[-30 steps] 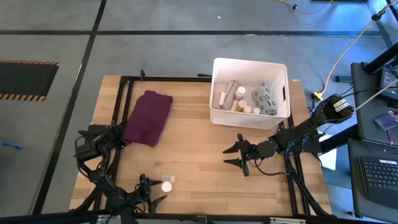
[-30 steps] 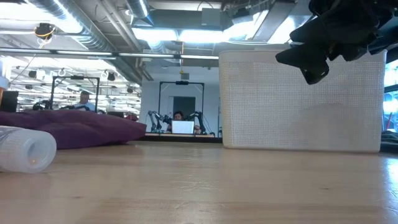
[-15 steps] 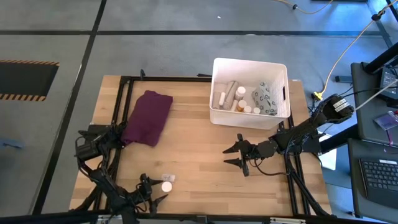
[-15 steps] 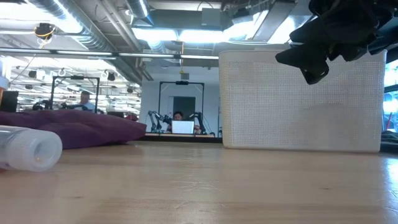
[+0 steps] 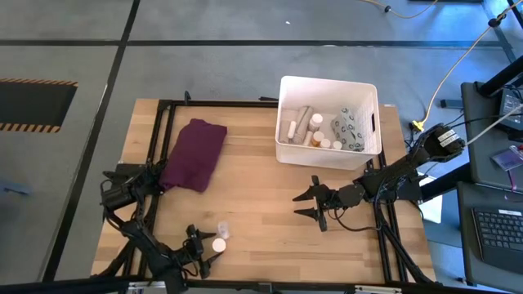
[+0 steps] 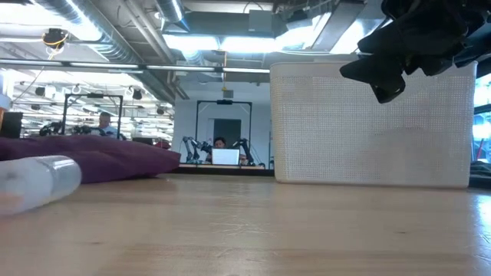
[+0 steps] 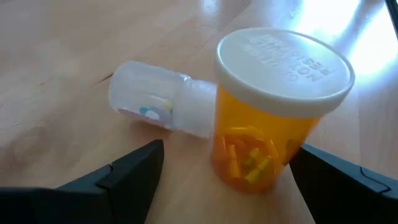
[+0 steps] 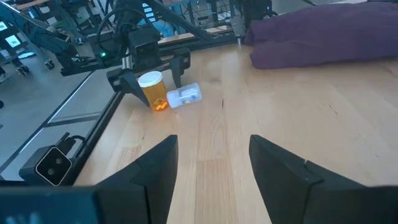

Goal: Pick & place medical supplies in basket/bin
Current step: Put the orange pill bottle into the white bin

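An orange pill bottle point(image 7: 264, 118) with a white cap point(image 5: 218, 244) stands upright near the table's near edge. A small clear bottle point(image 7: 158, 99) lies on its side against it point(image 5: 221, 232). My left gripper point(image 7: 227, 152) is open, with one finger on each side of the orange bottle point(image 8: 153, 90). My right gripper point(image 5: 315, 204) is open and hangs above the table near the white bin point(image 5: 327, 155). The bin holds several white bottles and a grey patterned pouch point(image 5: 347, 129). My left gripper comes in level from the table's left, its fingers point(image 7: 127, 174) on either side of the lower half of the orange bottle's body point(image 7: 249, 158). The bottle stands upright on the table. Whether a finger touches it I cannot tell.
A folded purple cloth point(image 5: 196, 153) lies toward the table's far left. The bin point(image 6: 368, 123) stands at the far right. Bare wood point(image 5: 261, 204) lies between the two grippers. Dark frame rails run along the table's left point(image 5: 151, 163) and far edges.
The clear bottle has turned about on the table: its end faced the low camera before, and now it lies more side-on. My left gripper has edged a little toward the table's right, around the orange bottle. My right arm has kept still.
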You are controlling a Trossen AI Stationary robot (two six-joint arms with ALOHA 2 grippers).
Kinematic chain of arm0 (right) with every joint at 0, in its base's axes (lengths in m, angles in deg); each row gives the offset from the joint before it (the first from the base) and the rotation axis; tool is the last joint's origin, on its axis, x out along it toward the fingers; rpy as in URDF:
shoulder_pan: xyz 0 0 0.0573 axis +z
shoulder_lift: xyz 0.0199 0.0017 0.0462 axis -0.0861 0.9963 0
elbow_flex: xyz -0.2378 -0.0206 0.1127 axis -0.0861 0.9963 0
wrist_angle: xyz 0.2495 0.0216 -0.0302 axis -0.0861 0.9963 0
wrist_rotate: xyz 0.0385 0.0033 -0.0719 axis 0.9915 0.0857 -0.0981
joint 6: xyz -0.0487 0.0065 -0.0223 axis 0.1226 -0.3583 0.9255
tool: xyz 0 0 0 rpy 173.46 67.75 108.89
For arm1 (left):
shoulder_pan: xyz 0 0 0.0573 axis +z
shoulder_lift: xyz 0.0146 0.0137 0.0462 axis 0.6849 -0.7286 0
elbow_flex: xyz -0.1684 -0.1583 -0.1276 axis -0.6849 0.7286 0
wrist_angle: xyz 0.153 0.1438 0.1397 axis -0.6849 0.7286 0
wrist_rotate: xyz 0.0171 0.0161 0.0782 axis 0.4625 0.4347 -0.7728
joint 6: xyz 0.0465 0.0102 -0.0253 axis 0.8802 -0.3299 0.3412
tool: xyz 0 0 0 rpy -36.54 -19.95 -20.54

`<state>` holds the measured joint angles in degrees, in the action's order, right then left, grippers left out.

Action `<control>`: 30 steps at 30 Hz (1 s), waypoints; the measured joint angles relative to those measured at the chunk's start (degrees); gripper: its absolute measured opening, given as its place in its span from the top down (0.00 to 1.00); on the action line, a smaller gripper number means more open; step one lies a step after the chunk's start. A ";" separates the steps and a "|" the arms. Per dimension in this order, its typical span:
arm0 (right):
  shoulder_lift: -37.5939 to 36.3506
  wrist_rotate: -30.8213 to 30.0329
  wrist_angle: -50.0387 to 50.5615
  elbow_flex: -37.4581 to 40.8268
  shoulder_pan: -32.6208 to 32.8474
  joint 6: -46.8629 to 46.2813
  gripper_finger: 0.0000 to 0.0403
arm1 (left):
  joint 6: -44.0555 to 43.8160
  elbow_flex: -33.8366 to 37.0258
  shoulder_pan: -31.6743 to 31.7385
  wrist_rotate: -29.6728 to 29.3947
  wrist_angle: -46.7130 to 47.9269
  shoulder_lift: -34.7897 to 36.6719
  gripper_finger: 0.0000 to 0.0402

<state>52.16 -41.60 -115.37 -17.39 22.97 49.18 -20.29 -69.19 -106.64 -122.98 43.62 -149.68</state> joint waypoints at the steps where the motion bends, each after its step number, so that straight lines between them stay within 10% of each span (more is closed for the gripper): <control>1: 0.00 0.00 0.00 0.00 0.01 0.00 0.50 | 0.23 0.00 0.04 -0.02 -0.26 0.00 0.17; 17: 0.00 0.06 0.23 0.00 -0.01 0.02 0.50 | 4.29 -0.04 2.14 0.68 -3.18 0.09 0.18; 30: -0.02 0.11 2.12 0.02 0.01 -0.11 0.50 | 4.45 -0.07 2.60 0.66 -3.17 0.09 0.37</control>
<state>52.14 -41.49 -113.25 -17.37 22.98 49.07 -15.84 -69.26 -104.04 -122.32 40.45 -149.60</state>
